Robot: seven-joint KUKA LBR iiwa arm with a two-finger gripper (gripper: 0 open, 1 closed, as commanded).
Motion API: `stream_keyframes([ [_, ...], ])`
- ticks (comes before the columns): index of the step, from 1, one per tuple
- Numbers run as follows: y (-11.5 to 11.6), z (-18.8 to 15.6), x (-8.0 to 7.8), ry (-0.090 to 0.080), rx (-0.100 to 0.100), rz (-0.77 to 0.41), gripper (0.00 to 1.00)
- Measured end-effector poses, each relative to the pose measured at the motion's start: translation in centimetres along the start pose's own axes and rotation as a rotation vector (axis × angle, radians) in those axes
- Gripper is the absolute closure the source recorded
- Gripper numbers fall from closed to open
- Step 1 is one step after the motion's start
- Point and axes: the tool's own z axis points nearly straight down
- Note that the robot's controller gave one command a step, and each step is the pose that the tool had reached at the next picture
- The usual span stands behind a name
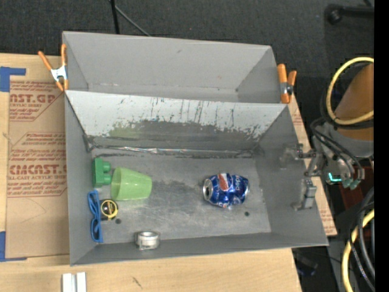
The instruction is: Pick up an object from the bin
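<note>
Now the robot's metal gripper point(298, 180) hangs by the right wall of the grey metal bin point(176, 72). Its two fingers are spread apart, with nothing between them. A squashed blue, red and white drink can point(226, 190) lies on the bin floor, just left of it.
</note>
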Motion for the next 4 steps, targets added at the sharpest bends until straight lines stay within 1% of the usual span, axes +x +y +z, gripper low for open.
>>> stream_keyframes([
  [1, 9.61, 15.41, -3.54, -0.001, -0.002, -0.120, 0.00],
  [4, 9.67, 15.54, -3.53, 0.000, 0.001, -0.119, 0.00],
])
